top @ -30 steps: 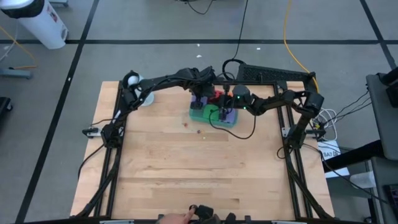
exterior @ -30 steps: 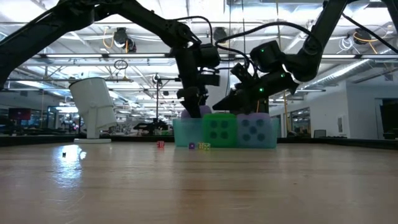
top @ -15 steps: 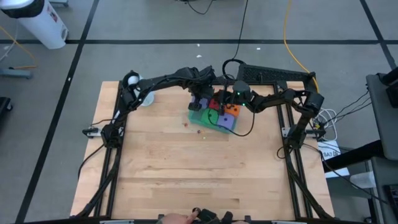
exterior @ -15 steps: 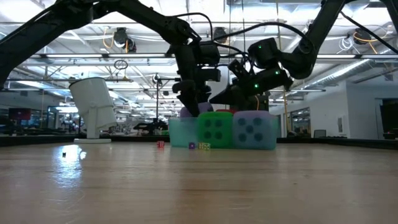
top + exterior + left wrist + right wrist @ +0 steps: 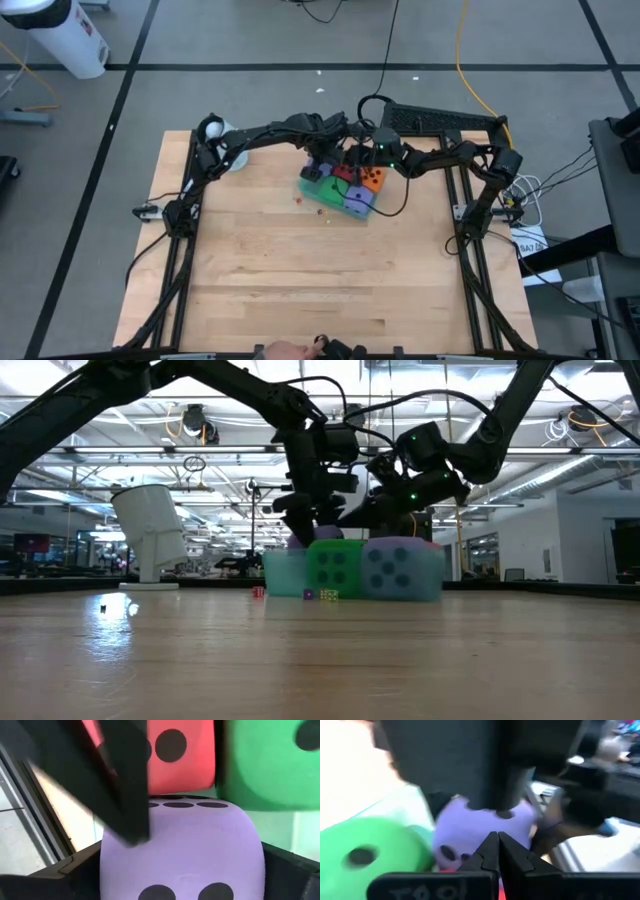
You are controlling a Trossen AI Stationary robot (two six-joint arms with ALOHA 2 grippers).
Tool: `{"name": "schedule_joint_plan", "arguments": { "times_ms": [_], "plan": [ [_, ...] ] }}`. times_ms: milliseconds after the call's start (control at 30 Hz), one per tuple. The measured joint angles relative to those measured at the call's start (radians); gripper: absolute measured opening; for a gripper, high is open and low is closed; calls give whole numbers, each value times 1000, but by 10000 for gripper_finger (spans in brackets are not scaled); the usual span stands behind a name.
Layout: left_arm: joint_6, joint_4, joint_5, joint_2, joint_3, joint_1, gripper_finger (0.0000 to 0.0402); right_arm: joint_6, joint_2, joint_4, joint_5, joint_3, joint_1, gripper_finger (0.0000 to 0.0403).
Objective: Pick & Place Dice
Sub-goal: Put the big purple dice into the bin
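Observation:
A translucent green tray (image 5: pixel 306 184) on the far middle of the table holds the dice close together: green (image 5: pixel 327 188), red (image 5: pixel 345 173), orange (image 5: pixel 372 178) and two purple-blue (image 5: pixel 357 200). My left gripper (image 5: pixel 322 164) stands over the tray's far left part, open around the second purple-blue die (image 5: pixel 180 840). My right gripper (image 5: pixel 358 163), shut (image 5: pixel 497 845), reaches in from the right just beside it, over the red die (image 5: pixel 185 765). In the low view the green die (image 5: pixel 335 568) and a purple-blue die (image 5: pixel 400 568) face the camera inside the tray. My left gripper has the purple-blue die between its two fingers (image 5: pixel 75 867), one on each side face, coming from above. The die sits low among the other dice; whether it is clear of the tray floor is hidden. My right gripper's shut fingers (image 5: pixel 122 790) slant down across the red die's face. Their tip is at the seam with the second purple-blue die; the dice hide whether it presses.
A white cup-like object (image 5: pixel 232 158) stands to the tray's left near the far edge. A few tiny coloured dice (image 5: pixel 258 592) lie on the table just in front of the tray. A person's hand (image 5: pixel 285 352) shows at the near edge. Bare wood lies between.
The tray with its dice has slid toward the table's left and turned about, so the orange die now shows at its right. My right gripper has barely moved. The left gripper has stayed open around the purple-blue die.

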Motion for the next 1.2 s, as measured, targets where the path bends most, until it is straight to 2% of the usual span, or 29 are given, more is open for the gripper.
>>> {"name": "schedule_joint_plan", "arguments": {
  "times_ms": [200,500,1200],
  "plan": [
    [18,8,-34,-15,-2,-13,397,5,-1,-24,-34,0,1,0],
    [19,-2,-27,-15,-2,-18,397,2,0,-47,-53,0,1,0],
    [59,-70,101,-25,-1,-16,397,1,-17,-121,-124,-2,9,0]
  ]
}}
